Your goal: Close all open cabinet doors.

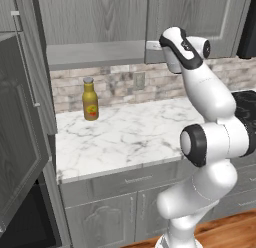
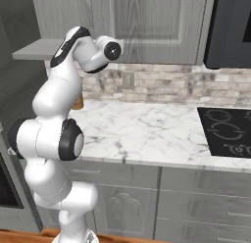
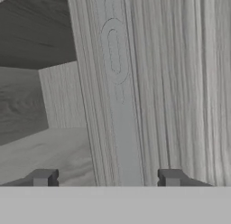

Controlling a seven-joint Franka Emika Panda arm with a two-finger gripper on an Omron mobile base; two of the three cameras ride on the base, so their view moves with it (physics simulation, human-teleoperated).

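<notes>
A large grey cabinet door (image 1: 20, 142) stands swung open at the far left, close to the camera. Behind it a second open door (image 1: 40, 72) shows obliquely, with a slim silver handle (image 1: 28, 67). Between them and the arm, the upper cabinet (image 1: 92, 19) is open, showing its inside and bottom board. To its right the upper cabinet door (image 1: 197, 19) is shut. My gripper (image 3: 107, 178) is open with nothing between its fingers. It faces the shut door's frame (image 3: 119, 96), with the open cabinet's inside (image 3: 36, 83) to the left.
A mustard-coloured bottle (image 1: 90, 98) stands on the marble counter (image 1: 125, 137) against the brick backsplash. A black cooktop (image 2: 226, 132) lies at the counter's right, with a dark microwave (image 2: 230, 26) above it. A black oven (image 1: 25, 227) sits at lower left. Drawers and lower doors (image 1: 107, 217) are shut.
</notes>
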